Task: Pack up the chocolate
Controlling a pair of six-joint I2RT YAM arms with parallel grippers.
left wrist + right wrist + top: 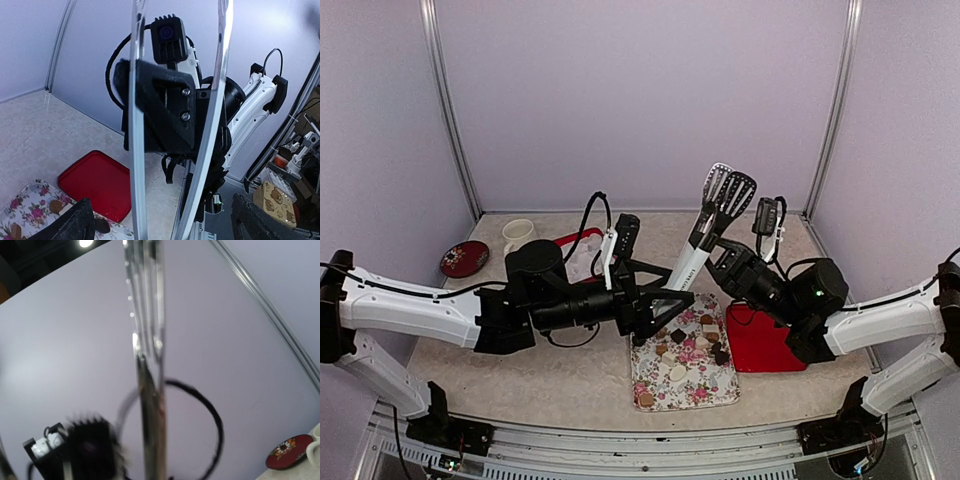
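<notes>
Top external view, and the left gripper (658,298) has its jaws spread wide around the low end of the tongs (686,264). They straddle without touching: the left wrist view shows both metal arms running free between the fingers (75,222). The right gripper (718,248), jaws closed, looks to be pinching the tongs higher up the handle. Now the key line: the tongs slant up and away, slotted heads toward the back wall, while the chocolate (678,336) sits on the floral tray (705,395), below and nearward of both sets of jaws. The heads point the wrong way, so a swing downward looks needed. The left gripper hangs nearer, high above the tray.
</notes>
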